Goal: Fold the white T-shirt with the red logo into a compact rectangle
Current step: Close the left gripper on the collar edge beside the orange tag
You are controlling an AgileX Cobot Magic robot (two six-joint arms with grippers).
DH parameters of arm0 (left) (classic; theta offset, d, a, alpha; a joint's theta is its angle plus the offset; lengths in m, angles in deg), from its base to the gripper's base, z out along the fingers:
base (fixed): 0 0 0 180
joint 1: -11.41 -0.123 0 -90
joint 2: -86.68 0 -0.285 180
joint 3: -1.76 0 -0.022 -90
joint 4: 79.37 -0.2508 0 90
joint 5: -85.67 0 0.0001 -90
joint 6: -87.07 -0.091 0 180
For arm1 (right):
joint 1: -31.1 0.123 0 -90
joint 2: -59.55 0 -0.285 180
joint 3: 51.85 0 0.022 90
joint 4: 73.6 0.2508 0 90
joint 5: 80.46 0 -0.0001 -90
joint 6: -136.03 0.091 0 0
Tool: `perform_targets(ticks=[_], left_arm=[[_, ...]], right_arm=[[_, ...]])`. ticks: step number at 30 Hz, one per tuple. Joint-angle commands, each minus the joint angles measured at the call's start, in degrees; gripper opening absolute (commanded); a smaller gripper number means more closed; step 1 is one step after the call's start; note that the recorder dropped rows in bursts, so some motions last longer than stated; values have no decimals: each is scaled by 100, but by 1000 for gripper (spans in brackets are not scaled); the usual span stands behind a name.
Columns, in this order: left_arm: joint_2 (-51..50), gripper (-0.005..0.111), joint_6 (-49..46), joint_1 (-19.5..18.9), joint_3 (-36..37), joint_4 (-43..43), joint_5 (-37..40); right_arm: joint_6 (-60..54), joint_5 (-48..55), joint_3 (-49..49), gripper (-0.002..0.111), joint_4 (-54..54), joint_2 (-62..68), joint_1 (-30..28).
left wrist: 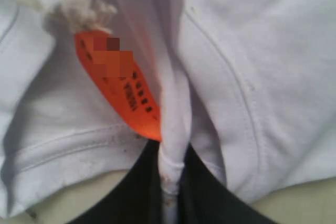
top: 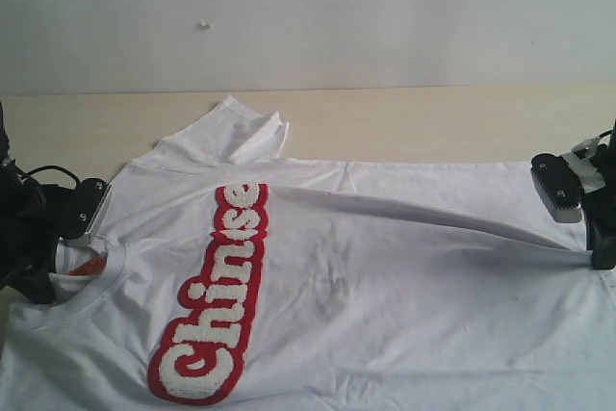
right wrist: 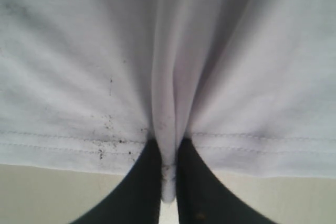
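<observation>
Pale wooden tabletop [top: 433,122], plain white wall [top: 385,16] behind. We note the white T-shirt [top: 385,276] spread chest-up on the table, held at two ends.

Left gripper [left wrist: 170,182]: black fingers [left wrist: 131,198] clenched on a pinched fold of the collar [left wrist: 176,103]. An orange tag [left wrist: 118,90] hangs just beside the grip, tied on with white string [left wrist: 79,11].

Right gripper [right wrist: 168,182]: clamped on a bunched pleat of the hem [right wrist: 79,142]. We see dark specks [right wrist: 105,148] on the cloth just beside it. A taut ridge of fabric runs from this gripper toward the left one, lifted where it meets the grip.

The red logo [top: 214,300] lies flat between the two grippers, nearer the left. One sleeve [top: 236,132] lies rumpled, well apart from both.
</observation>
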Motion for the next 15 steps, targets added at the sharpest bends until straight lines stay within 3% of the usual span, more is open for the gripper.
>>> perform_targets(ticks=[1, 15], left_arm=[[-345, 1, 28, -13, 183, -9, 57], [-345, 1, 28, -13, 183, 61, 55]], right_arm=[[-48, 50, -57, 1, -142, 133, 7], [-48, 50, -57, 1, -142, 133, 7]])
